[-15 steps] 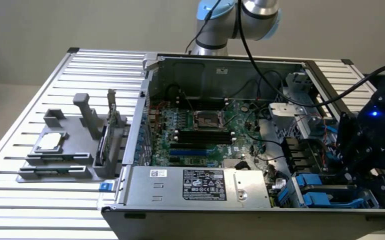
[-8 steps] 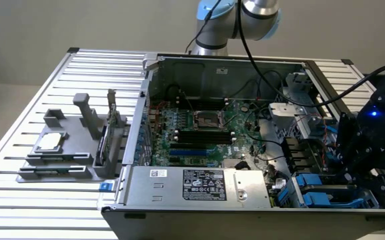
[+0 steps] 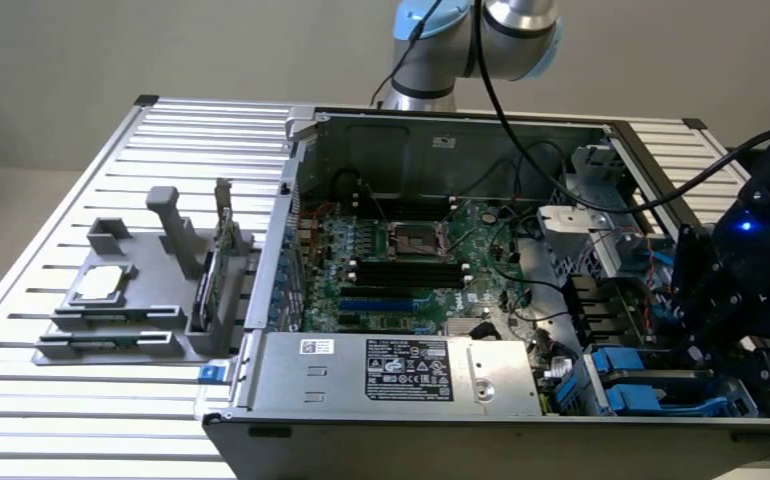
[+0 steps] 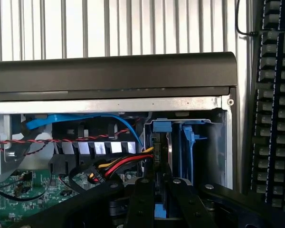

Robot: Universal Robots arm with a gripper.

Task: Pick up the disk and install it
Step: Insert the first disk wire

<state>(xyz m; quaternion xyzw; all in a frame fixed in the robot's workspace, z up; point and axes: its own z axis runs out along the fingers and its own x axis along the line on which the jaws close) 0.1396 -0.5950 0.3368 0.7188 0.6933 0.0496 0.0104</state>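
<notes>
The pincer (image 4: 154, 190) pinches the disk (image 4: 157, 156) (blue-railed) — edge-on inside the computer case (image 4: 109, 71).

Blue plastic disk (image 4: 167, 142) rails, matt

A slatted metal table (image 3: 65, 400) carries an open computer case (image 3: 492, 420), a grey fixture (image 3: 145, 300) and a keyboard (image 4: 275, 118).

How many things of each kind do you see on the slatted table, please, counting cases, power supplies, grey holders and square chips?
Open computer case: 1
Power supply: 1
Grey holder: 1
Square silver chip: 1
Total: 4
</notes>
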